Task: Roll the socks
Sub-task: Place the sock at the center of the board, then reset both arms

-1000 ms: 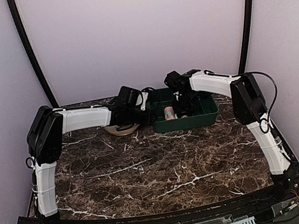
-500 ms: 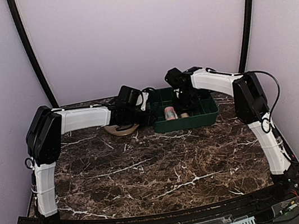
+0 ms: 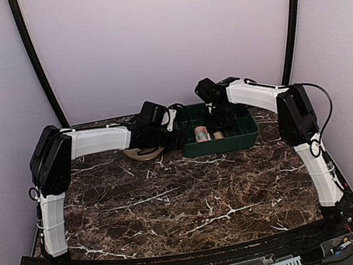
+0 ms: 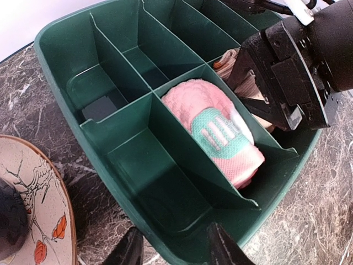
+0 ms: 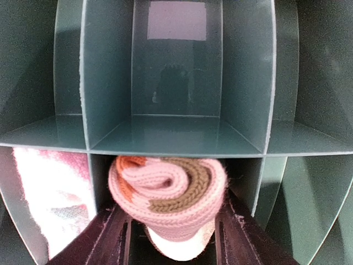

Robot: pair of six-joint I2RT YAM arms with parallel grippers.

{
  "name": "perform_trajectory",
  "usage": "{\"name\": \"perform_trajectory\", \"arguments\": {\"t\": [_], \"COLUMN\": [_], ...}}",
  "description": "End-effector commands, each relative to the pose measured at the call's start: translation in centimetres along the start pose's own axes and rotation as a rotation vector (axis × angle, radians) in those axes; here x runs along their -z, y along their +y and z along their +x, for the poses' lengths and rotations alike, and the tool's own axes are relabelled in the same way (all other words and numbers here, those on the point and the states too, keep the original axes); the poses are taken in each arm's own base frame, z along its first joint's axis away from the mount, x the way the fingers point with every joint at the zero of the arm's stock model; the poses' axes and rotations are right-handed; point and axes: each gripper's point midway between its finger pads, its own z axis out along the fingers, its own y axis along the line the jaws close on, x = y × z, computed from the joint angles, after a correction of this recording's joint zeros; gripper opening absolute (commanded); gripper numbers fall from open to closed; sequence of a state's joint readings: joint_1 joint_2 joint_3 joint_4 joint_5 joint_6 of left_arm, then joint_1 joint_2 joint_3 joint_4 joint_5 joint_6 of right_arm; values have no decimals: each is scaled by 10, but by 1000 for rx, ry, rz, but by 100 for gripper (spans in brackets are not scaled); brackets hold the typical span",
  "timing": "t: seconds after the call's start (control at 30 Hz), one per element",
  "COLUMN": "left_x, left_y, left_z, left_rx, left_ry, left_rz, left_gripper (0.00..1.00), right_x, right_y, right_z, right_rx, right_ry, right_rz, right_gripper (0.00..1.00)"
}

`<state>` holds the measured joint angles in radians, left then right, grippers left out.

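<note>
Both socks lie rolled in neighbouring cells of the green tray (image 3: 245,140). The pink sock (image 4: 226,138) with its mint patch fills a middle cell (image 3: 199,133) and shows at the left edge of the right wrist view (image 5: 52,193). The striped sock (image 5: 168,193), a coil of pink, brown, orange and cream, sits in the cell beside it (image 3: 217,135). My right gripper (image 5: 171,208) is open, its fingers flanking that roll from above (image 4: 287,72). My left gripper (image 4: 176,248) is open at the tray's near left corner (image 3: 171,135), the rim between its fingers.
A round tan coaster (image 3: 143,153) painted with branches lies on the marble just left of the tray (image 4: 33,204). The tray's other cells (image 5: 176,132) hold nothing.
My right gripper's jaws have widened around the striped roll and that arm has lifted a little. The left arm has stayed put.
</note>
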<state>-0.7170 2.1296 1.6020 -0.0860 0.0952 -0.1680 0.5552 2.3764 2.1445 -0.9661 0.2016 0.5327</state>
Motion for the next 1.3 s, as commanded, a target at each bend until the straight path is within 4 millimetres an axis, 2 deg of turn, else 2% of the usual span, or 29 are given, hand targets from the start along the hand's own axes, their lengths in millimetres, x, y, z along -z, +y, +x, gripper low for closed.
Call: {"name": "perform_trajectory", "arguments": {"t": [0.0,0.37,0.67,0.9,1.1,1.17,1.27], "left_x": [35,39,46,61,87,104,136], "left_y": [-25,-26,-26,-24,-12,-6,9], "left_z": [-39,-41,-45,-55,-57,-59,-57], "left_rx": [-31,-27,-22,-23,-31,-47,-62], "left_ry": [-103,-108,-130,-176,-260,-314,-404], "left_rz": [54,54,46,27,-43,-81,-170], "left_gripper": [43,45,45,45,45,45,46], "right_x": [19,27,38,61,93,108,129], "right_y": [-3,3,6,9,8,4,-17], "right_z": [-12,-15,-20,-27,-31,-35,-35], "right_rx": [-9,6,11,23,39,32,18], "right_ry": [-54,-75,-106,-173,-272,-340,-456], "right_rz": [-5,-22,-26,-35,-52,-64,-30], "right_gripper": [49,62,62,63,65,67,69]}}
